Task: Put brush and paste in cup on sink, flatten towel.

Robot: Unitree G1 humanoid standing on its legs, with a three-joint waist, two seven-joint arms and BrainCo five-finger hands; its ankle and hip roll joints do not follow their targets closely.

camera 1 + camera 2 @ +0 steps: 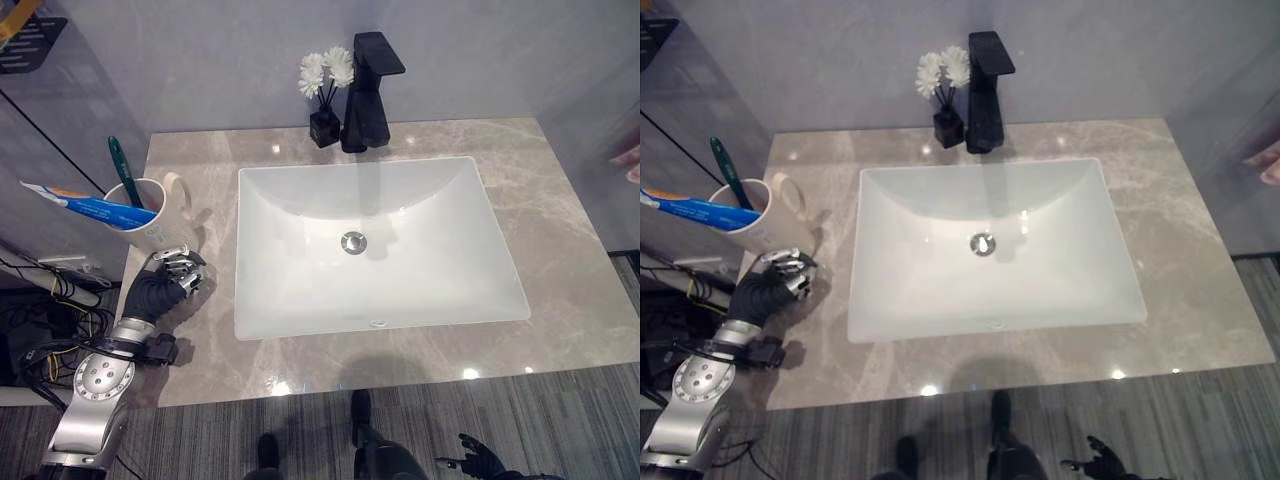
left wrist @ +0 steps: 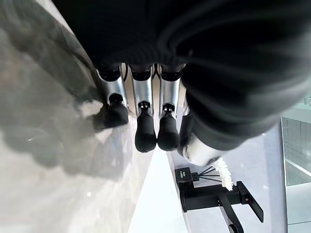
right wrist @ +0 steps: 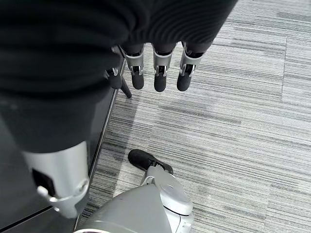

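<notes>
A cream mug (image 1: 152,218) stands on the left end of the marble counter (image 1: 575,250). A green toothbrush (image 1: 124,168) stands upright in the mug. A blue and white toothpaste tube (image 1: 85,206) leans out of it to the left. My left hand (image 1: 166,282) rests on the counter just in front of the mug's base, fingers (image 2: 146,132) relaxed and holding nothing. My right hand (image 1: 478,461) hangs low by the floor, below the counter's front edge, with its fingers (image 3: 160,75) loose and empty.
A white rectangular basin (image 1: 440,250) fills the counter's middle. A black faucet (image 1: 368,95) and a small black vase of white flowers (image 1: 324,92) stand behind it. Something pink (image 1: 630,165) pokes in at the right edge. Cables lie on the floor at left.
</notes>
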